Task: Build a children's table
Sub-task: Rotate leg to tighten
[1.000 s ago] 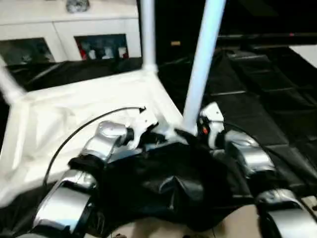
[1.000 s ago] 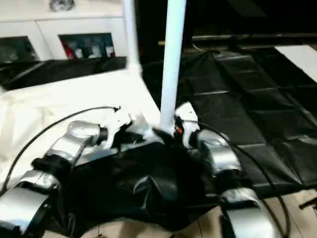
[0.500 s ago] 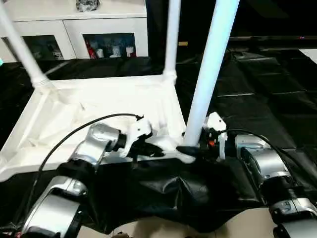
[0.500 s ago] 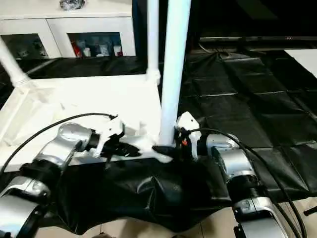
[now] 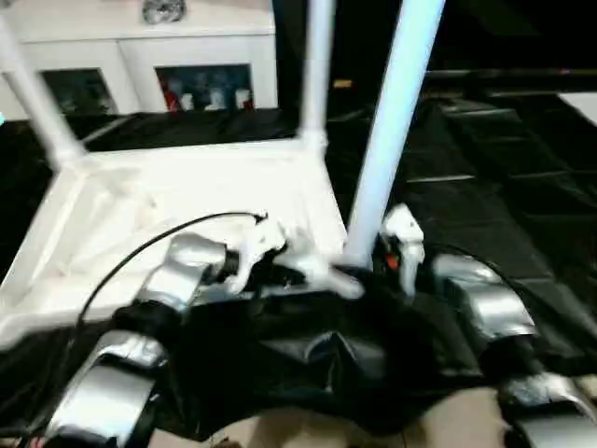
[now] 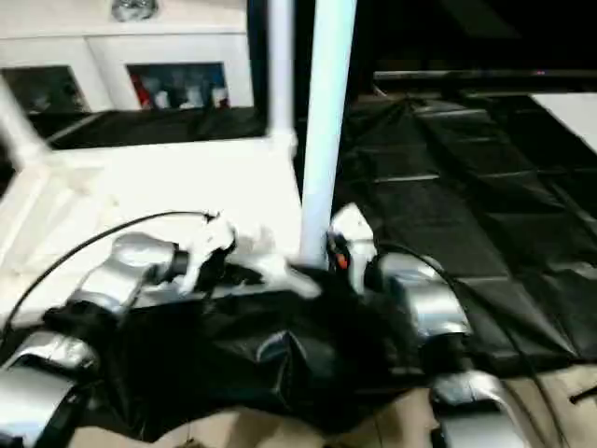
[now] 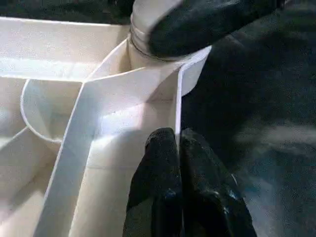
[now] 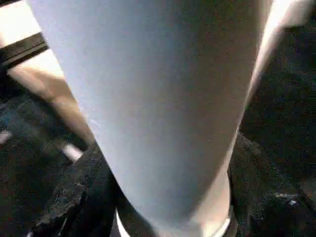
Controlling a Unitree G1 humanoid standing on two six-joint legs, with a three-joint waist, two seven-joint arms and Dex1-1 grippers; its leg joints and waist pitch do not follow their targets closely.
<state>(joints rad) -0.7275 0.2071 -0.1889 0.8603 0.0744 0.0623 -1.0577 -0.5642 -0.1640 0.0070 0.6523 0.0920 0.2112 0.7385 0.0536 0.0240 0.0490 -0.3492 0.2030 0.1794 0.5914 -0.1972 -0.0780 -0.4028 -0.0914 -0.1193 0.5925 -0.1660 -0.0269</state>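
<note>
Both claws stay at the tabletop's (image 5: pixel 187 191) near corner

The three upright tube legs (image 5: pixel 396 121) run off the top edge; the cabinet's (image 5: pixel 201 89) contents are too blurred to tell; black sheeting (image 5: pixel 317 359) lies under the tabletop's (image 5: pixel 168 201) near edge.

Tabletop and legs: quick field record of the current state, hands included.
tabletop: white tabletop, upside down on black sheeting, ribbed underside up
legs standing: three, far left leg, far right leg, near right leg
near left corner: cannot tell, hidden behind left arm
left hand: left hand shut on the tabletop's edge wall beside the near right socket
right hand: right hand closed around the near right leg's base
background: white cabinet
</note>
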